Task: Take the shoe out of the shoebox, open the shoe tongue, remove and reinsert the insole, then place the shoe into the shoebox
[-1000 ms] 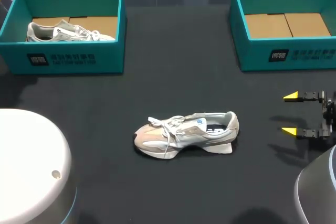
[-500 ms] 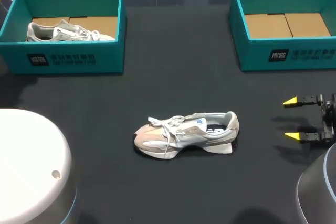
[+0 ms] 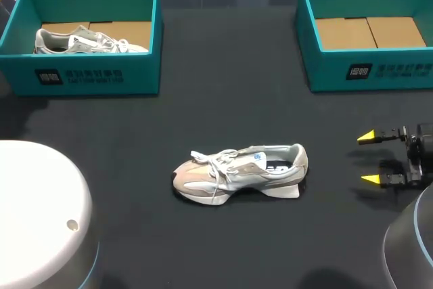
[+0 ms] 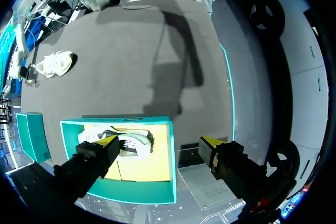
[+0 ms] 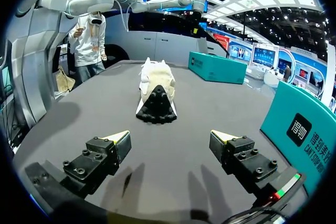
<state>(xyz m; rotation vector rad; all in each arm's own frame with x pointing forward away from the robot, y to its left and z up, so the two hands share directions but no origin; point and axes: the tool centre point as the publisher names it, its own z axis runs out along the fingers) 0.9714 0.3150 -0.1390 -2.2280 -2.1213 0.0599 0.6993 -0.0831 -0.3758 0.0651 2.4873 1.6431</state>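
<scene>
Since a shoe [image 3: 240,170] stands on its sole in the middle of the table [image 3: 223,99], well apart from both boxes, the taking-out step is judged to be done. At the left, 1 teal shoebox [image 3: 88,76] is seen with a second shoe [image 3: 88,40] inside it. The left gripper [image 4: 158,141] is held above that box with its fingers spread and nothing between them. In the middle, the shoe on the table is touched by neither gripper. Its laces [image 3: 216,160] are draped loosely over the upper, and whether the tongue has been opened or the insole handled cannot be told. At the right, the other shoebox [image 3: 369,72] is shown empty, so the return is not yet made. Nearer the robot than that box, the right gripper [image 3: 369,158] is held released, pointed at the shoe's heel [image 5: 156,109] and well apart from it.
</scene>
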